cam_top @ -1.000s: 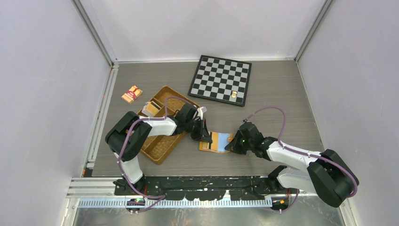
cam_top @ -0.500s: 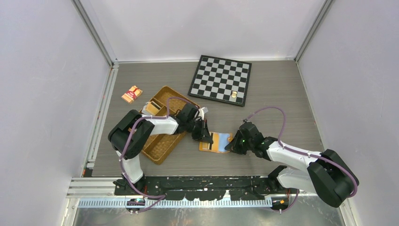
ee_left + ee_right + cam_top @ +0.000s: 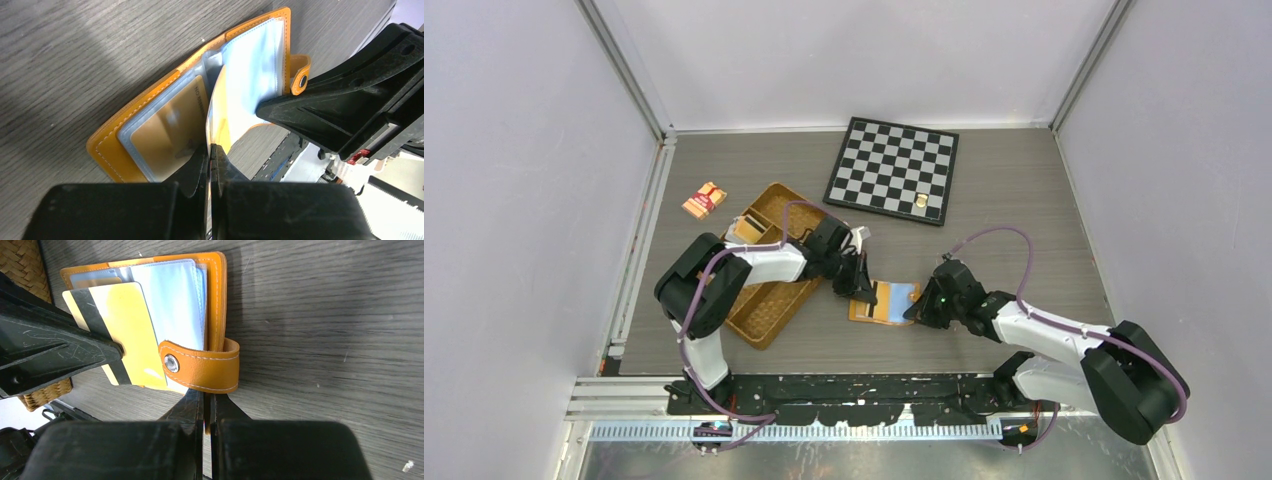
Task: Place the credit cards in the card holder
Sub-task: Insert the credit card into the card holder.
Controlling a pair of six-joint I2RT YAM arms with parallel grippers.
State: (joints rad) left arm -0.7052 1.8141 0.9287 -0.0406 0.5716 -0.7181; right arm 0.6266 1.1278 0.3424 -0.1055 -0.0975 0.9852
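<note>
Left wrist view: my left jaws clamp the card, my right jaws clamp the holder; slide it to the upper right into the sleeve.

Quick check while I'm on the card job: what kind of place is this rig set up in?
Probably a lab test booth, not a home: bare pale walls on aluminium posts, a grey table holding unrelated props, a chessboard and a woven tray.

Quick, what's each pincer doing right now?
Left pincer: closed, holding the yellow striped card.
Right pincer: closed, pinching the edge of the orange card holder.
</note>
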